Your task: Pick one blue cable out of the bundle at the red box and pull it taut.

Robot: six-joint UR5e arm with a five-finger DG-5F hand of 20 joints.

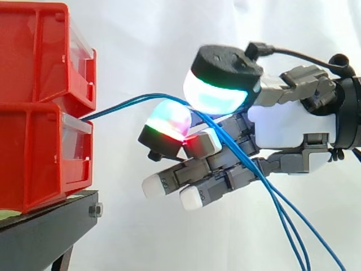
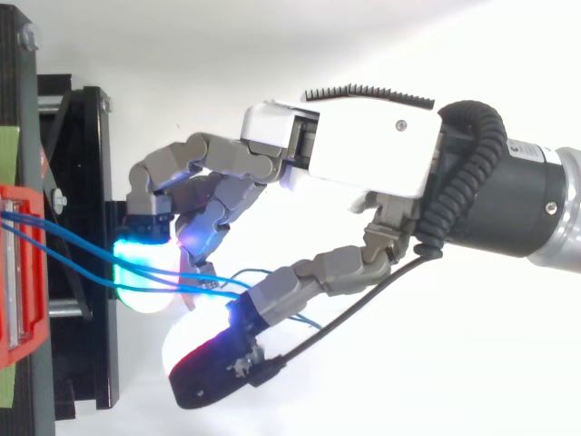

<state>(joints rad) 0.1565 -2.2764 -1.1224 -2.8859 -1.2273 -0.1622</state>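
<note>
Right now your hand (image 1: 282, 121) reaches in from the right of the side view, level with the join between the two stacked red bins (image 1: 34, 107), and stands near them without touching. The bins sit on the black stand (image 1: 51, 226), with the white curtain (image 1: 141, 34) behind. You can see three blue cables (image 1: 115, 105) leave the top of the lower bin's front side by side and rise in a shallow arc toward the hand, so they are not drawn straight. They pass between the thumb (image 1: 217, 93), whose pad glows cyan and green, and one curled fingertip (image 1: 169, 121) glowing red and magenta just below it. Those two pads stand so close together that the cables look pinched between them, and as far as you can tell all three strands are caught, not one. The other fingers lie lower, stretched toward the bins and pressed side by side, their pads white and holding nothing. Past the pinch the cables slope down across those fingers and hang off toward the lower right, spreading apart as they go. From the top view you'll find the same three strands crossing the stand from the bins and meeting the cyan pad of the curled finger, with the thumb just beside it.
</note>
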